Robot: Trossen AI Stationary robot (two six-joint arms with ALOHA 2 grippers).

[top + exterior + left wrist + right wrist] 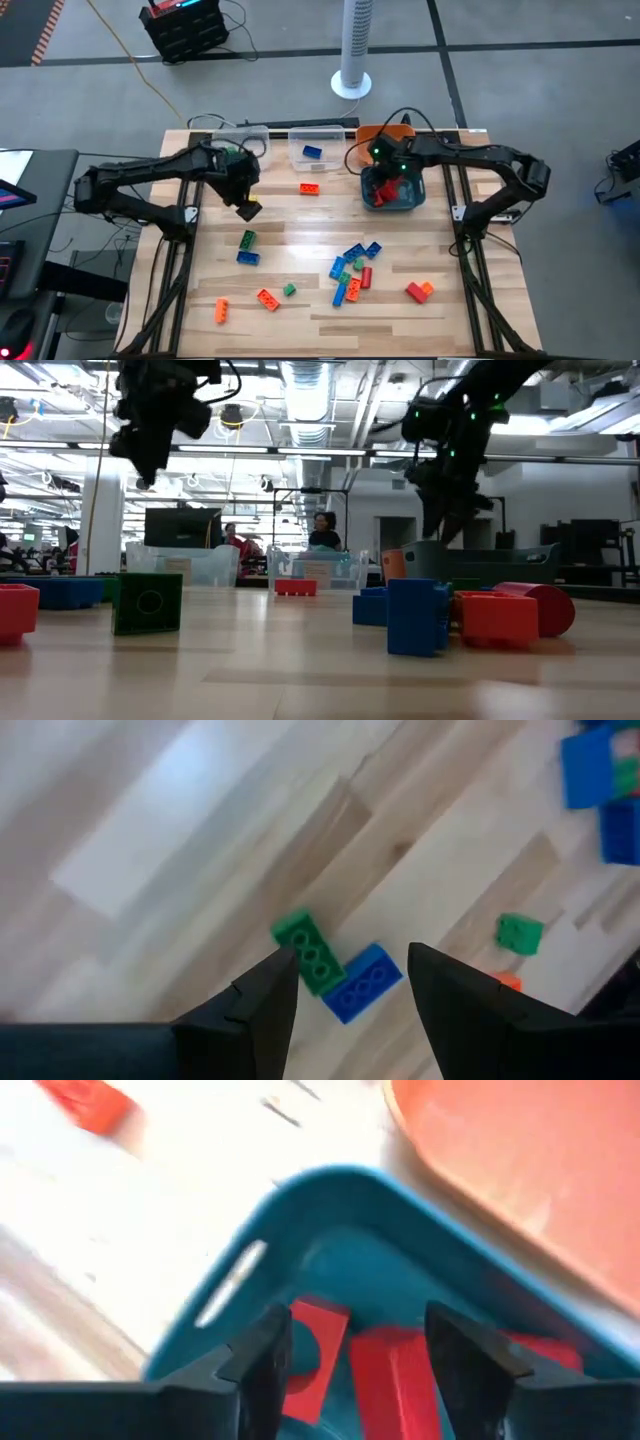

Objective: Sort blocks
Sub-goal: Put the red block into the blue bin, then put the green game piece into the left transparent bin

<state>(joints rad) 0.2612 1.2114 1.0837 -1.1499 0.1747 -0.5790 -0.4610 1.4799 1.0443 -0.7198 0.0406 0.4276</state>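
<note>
Right gripper (392, 183) hangs over the teal bin (372, 200) at about 1 o'clock on the table; its fingers (262, 1355) stand apart with nothing between them, released. Red blocks (395, 1380) lie in the bin directly below. Just behind the teal bin, toward 12 o'clock, sits the orange bin (366, 133). Left gripper (246, 207) hovers above bare wood at about 10 o'clock, jaws apart and empty; in the left wrist view a green block (308, 952) and a blue block (362, 982) lie touching on the table under it. A clear bin (314, 152) at 12 o'clock holds one blue block; a red-orange block (309, 188) lies just in front of it. Most remaining blocks sit toward 5 to 6 o'clock: a mixed cluster (352, 272) of blue, green, red and orange, a red and orange pair (419, 291) near 4 o'clock, and scattered orange and green pieces (266, 298) toward 7 o'clock. No writing or labels are legible on bins or blocks.
</note>
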